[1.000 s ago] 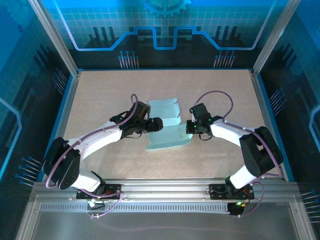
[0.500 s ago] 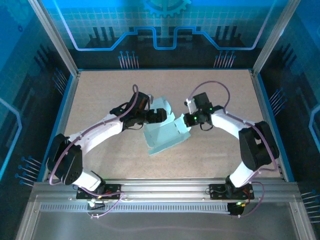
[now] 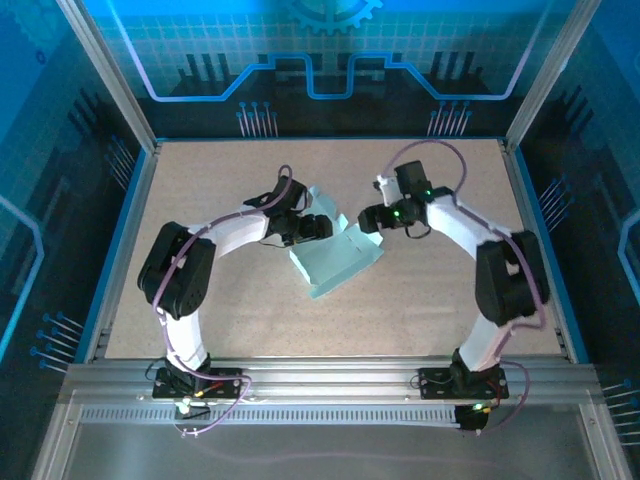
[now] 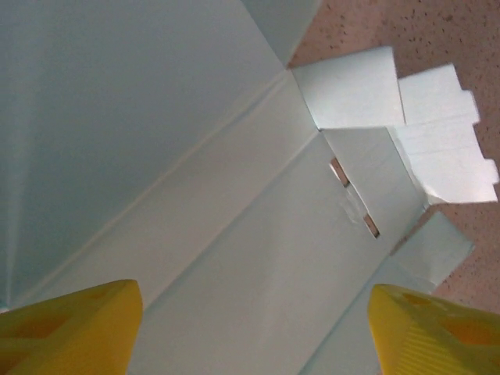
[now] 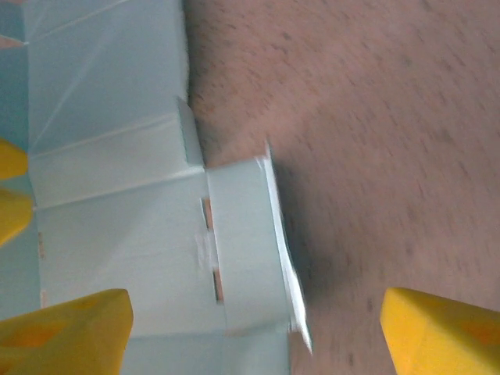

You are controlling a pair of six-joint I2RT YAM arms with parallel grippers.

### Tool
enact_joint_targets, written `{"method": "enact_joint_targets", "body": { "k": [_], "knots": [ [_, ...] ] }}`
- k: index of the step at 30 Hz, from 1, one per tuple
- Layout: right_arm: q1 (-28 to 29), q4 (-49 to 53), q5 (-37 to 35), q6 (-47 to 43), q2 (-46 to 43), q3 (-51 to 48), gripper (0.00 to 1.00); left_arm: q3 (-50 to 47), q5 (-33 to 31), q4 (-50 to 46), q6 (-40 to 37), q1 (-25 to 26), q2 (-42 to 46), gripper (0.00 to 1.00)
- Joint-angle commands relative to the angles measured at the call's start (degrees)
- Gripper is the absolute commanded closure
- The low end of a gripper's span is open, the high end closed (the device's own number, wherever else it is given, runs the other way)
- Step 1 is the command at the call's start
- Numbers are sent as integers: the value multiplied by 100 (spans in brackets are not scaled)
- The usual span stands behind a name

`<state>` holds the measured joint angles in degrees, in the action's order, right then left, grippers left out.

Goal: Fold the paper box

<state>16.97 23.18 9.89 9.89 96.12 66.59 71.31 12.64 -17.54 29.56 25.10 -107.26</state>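
Observation:
The paper box (image 3: 335,265) is a pale blue creased card lying askew in the middle of the table, with one panel raised beside my left gripper (image 3: 322,227). That gripper hovers close over the card, its yellow fingertips (image 4: 70,328) spread wide and open. In the left wrist view the paper box (image 4: 234,195) shows creases, a slot and end flaps. My right gripper (image 3: 368,220) stands open at the card's right edge. In the right wrist view the paper box (image 5: 117,195) lies to the left, one flap edge lifted off the table, and nothing sits between the fingertips (image 5: 441,332).
The tan speckled table (image 3: 430,300) is ringed by a blue rim and metal frame posts (image 3: 115,75). A metal rail (image 3: 330,385) with both arm bases runs along the near edge. Bare tabletop lies right of and in front of the card.
My right gripper has opened and let go of the card. The card has swung round and shifted toward the back. Both arms have reached further back; the left elbow swung inward.

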Motion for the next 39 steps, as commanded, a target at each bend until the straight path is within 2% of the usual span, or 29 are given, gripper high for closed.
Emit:
{"method": "enact_joint_targets", "body": {
  "k": [1,5,7,10,13,19,27,32,39],
  "knots": [
    [308,-864,-773,1903,-999,-1026,16,257,293,20,-134,-140,-144,28],
    [1124,-1533,-1639,3156,-1781,-2168,19,139,379,89,-95,-180,-216,31],
    [1483,-2044,-1798,3841,-2097,-2738,21,57,427,154,-60,-181,-253,31],
    [1856,-2265,-2070,4531,-2329,-3138,23,-33,432,204,-23,-177,-286,31],
    [2074,-2453,-2159,4883,-2430,-3365,32,-138,442,299,46,-179,-313,31],
    [2113,-2843,-1974,5185,-2086,-3500,48,-337,526,487,240,-175,-374,31],
    [2180,-3593,-1581,5447,-1121,-3305,59,-584,542,593,353,-181,-309,30],
    [2153,-3825,-1481,5487,-699,-3177,70,-853,568,727,453,-176,-137,30],
    [1785,-3336,-1332,4961,-581,-2930,98,-1369,668,970,691,-140,301,30]
  ]
}}
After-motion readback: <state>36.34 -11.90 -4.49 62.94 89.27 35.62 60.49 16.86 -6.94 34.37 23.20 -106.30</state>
